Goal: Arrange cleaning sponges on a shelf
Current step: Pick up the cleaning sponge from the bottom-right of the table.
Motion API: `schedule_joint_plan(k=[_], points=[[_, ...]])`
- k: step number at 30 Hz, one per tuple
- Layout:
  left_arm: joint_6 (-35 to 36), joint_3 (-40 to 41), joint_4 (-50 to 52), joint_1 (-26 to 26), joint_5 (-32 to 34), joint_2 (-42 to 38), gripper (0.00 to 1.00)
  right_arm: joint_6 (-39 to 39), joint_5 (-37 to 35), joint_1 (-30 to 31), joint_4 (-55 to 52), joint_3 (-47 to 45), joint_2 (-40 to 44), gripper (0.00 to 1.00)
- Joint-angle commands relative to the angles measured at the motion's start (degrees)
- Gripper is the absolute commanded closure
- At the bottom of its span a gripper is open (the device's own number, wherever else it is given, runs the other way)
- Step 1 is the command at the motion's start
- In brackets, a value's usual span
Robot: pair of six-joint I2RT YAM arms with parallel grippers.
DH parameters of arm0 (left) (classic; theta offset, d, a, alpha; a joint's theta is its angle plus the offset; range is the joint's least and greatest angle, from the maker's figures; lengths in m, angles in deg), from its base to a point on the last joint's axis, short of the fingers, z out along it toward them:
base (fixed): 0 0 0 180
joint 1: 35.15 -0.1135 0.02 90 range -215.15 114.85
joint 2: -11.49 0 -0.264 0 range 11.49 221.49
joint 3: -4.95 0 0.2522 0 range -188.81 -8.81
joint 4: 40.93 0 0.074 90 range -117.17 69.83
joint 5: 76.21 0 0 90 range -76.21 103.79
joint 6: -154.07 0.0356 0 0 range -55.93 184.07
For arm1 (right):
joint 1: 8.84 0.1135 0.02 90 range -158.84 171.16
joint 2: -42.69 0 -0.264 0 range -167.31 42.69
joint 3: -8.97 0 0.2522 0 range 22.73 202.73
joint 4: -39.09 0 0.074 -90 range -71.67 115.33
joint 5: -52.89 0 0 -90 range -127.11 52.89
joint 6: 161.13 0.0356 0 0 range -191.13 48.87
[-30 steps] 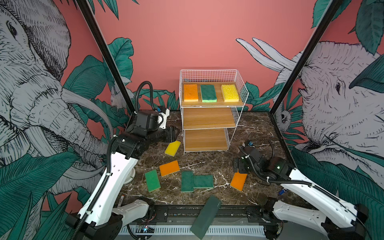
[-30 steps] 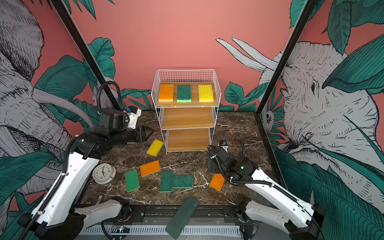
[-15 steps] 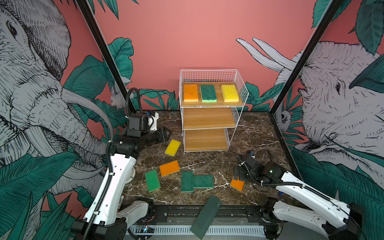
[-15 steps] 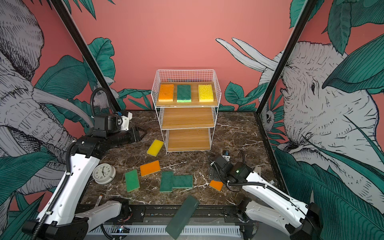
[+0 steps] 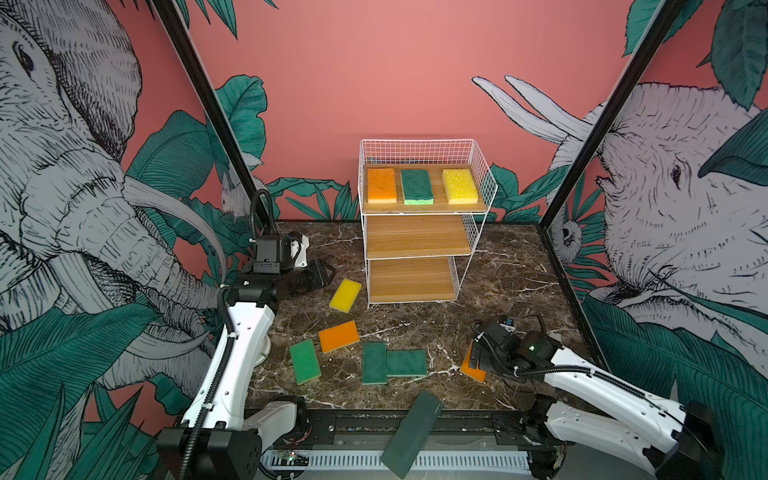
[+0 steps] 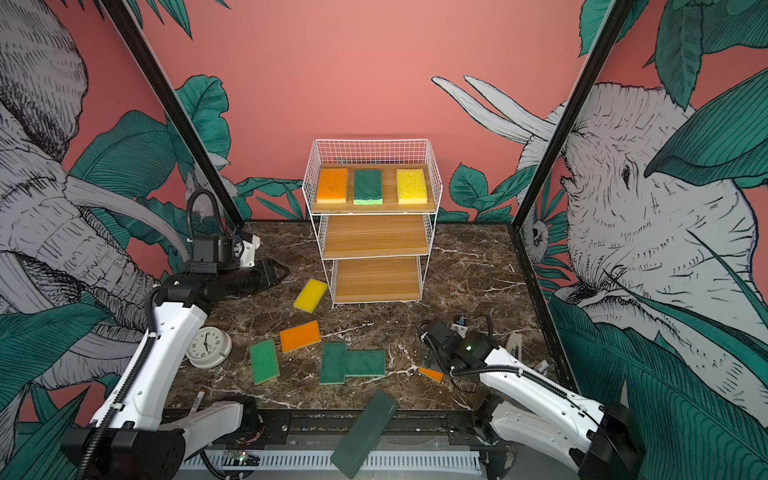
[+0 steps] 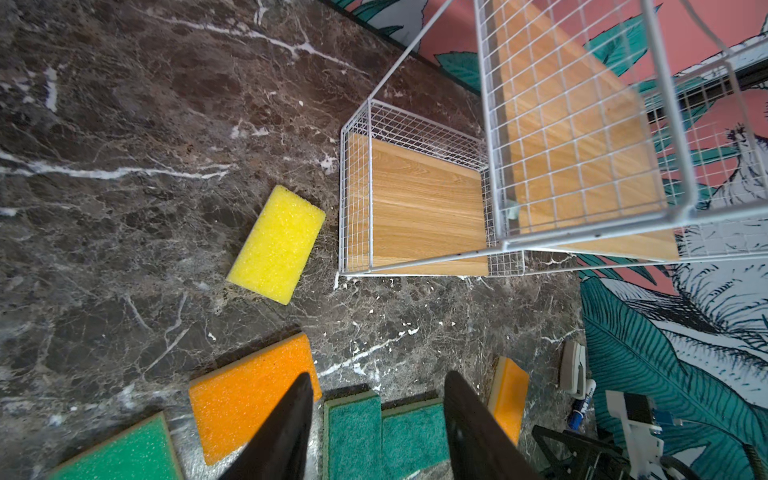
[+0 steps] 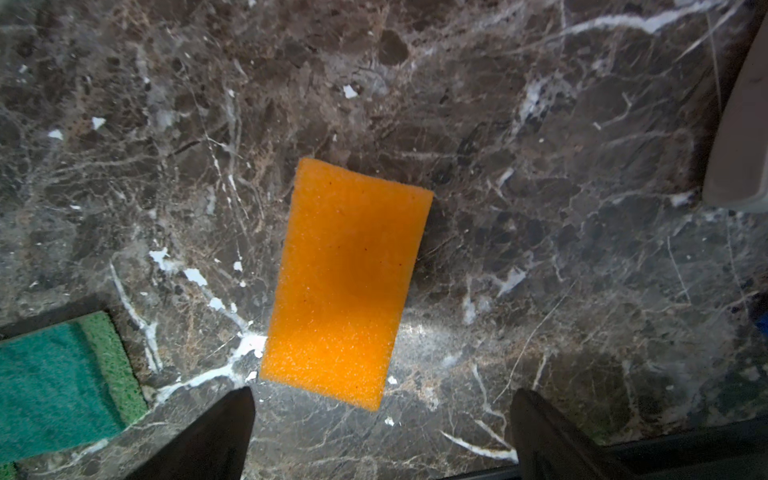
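The white wire shelf (image 5: 415,243) stands at the back, with an orange (image 5: 381,185), a green (image 5: 416,187) and a yellow sponge (image 5: 459,185) on its top board. On the marble lie a yellow sponge (image 5: 345,295), an orange one (image 5: 338,336), a green one (image 5: 304,360) and two touching dark green ones (image 5: 374,362). My right gripper (image 8: 382,395) hangs open just above another orange sponge (image 8: 345,282), which lies beyond its fingertips. My left gripper (image 7: 376,376) is open and empty, left of the shelf near the yellow sponge (image 7: 276,245).
A long dark green slab (image 5: 411,434) leans over the front rail. A white clock (image 6: 208,341) sits by the left arm's base, with a pen (image 6: 198,398) near the front edge. A small white object (image 6: 513,343) lies at the right wall.
My left arm drew back leftward, away from the shelf. My right arm moved toward the front and down over the orange sponge, which it now partly covers in the top views.
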Motion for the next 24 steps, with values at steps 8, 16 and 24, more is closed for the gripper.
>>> schedule_joint_plan(k=[8,16,24], points=[[-0.53,1.12,-2.22,-0.38,-1.6,1.63,0.47,6.14,7.26,-2.09,9.11,-1.63,-8.12,0.01],[-0.49,2.56,-3.0,-0.47,-1.51,1.2,0.47,4.37,10.22,-2.09,10.37,0.04,-14.63,0.01],[-0.75,2.97,-3.93,-0.51,-1.93,1.37,0.47,4.76,12.05,-2.08,12.09,-1.38,-16.02,0.01]])
